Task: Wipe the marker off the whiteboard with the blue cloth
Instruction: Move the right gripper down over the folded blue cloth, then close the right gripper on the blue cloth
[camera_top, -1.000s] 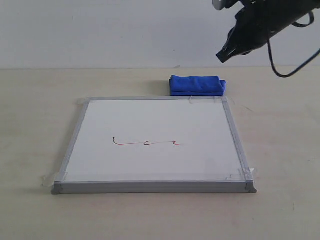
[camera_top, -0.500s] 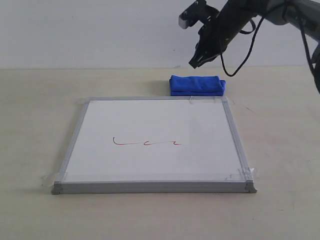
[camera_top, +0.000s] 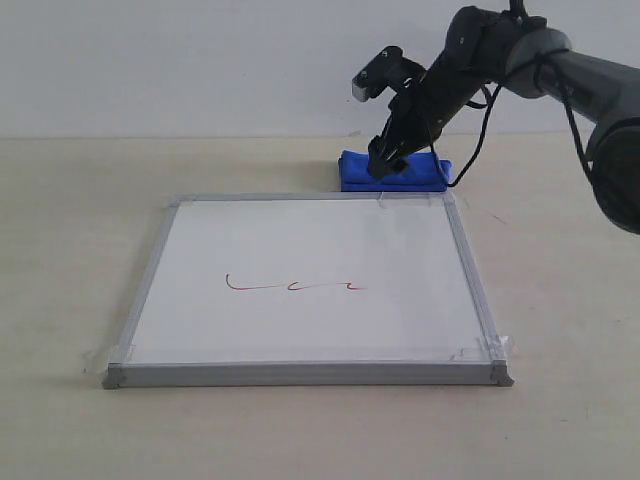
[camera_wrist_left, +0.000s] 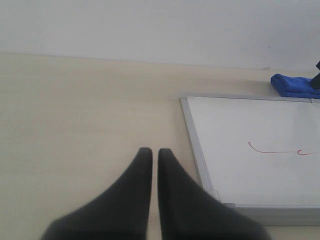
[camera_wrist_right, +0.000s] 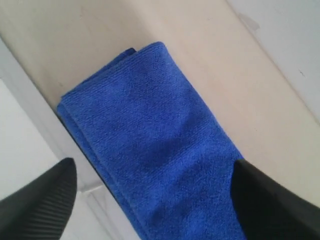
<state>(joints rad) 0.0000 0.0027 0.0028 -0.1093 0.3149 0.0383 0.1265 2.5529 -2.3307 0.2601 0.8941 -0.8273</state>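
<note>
The whiteboard (camera_top: 310, 250) lies flat on the table with the red marker line (camera_top: 293, 287) near its middle. The folded blue cloth (camera_top: 420, 172) rests on the table just behind the board's far right edge. My right gripper (camera_top: 382, 166) is open and right over the cloth's left part. In the right wrist view the cloth (camera_wrist_right: 150, 145) fills the gap between the two spread fingers (camera_wrist_right: 42, 197). My left gripper (camera_wrist_left: 150, 152) is shut and holds nothing, over bare table beside the board (camera_wrist_left: 250, 130). It does not show in the exterior view.
A light wooden table (camera_top: 70, 240) carries everything, and a white wall (camera_top: 200, 60) stands behind it. Clear tape (camera_top: 488, 347) holds the board's corners. A black cable (camera_top: 470, 140) hangs off the right arm above the cloth.
My right gripper has come down and leftward from high at the upper right to the blue cloth. Board, marker line and cloth have not moved.
</note>
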